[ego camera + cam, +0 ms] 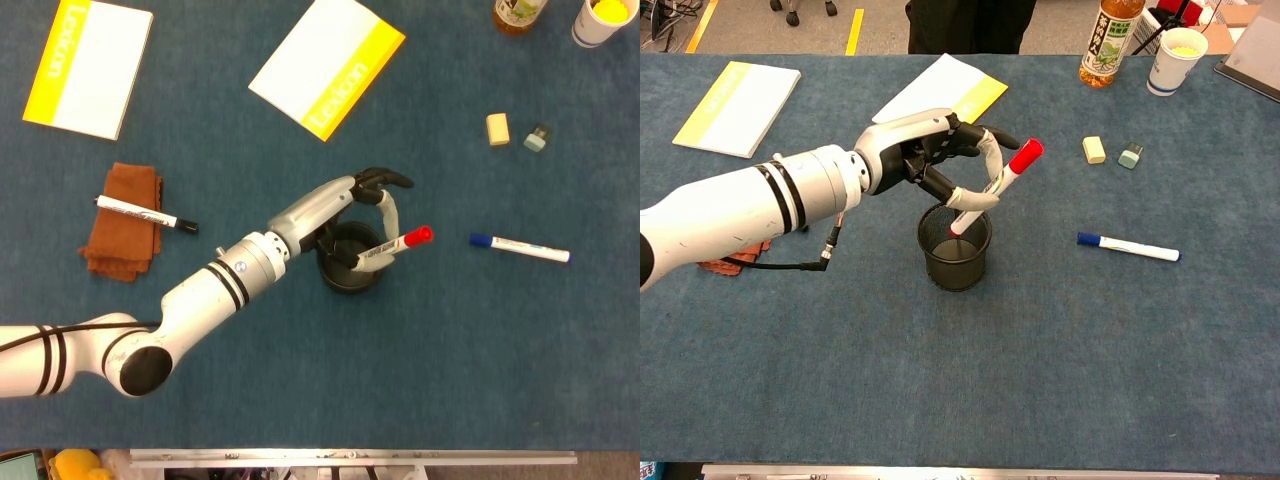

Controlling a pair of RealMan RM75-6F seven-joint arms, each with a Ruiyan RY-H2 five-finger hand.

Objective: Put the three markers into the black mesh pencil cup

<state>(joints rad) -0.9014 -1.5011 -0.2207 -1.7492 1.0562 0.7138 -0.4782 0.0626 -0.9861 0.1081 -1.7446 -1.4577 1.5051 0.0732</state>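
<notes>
My left hand (358, 208) (945, 165) hovers over the black mesh pencil cup (349, 264) (955, 246) and pinches a red-capped marker (396, 245) (1001, 184). The marker is tilted, red cap up and to the right, its lower end over the cup's mouth. A blue-capped marker (519, 247) (1128, 247) lies on the mat to the right of the cup. A black-capped marker (146, 213) lies across a brown cloth (124, 222) at the left. My right hand shows in neither view.
Two yellow-and-white booklets (88, 65) (327, 65) lie at the back. An eraser (497, 129) and a small sharpener (537, 138) sit at the right rear, with a bottle (1111, 40) and a paper cup (1177, 60) behind them.
</notes>
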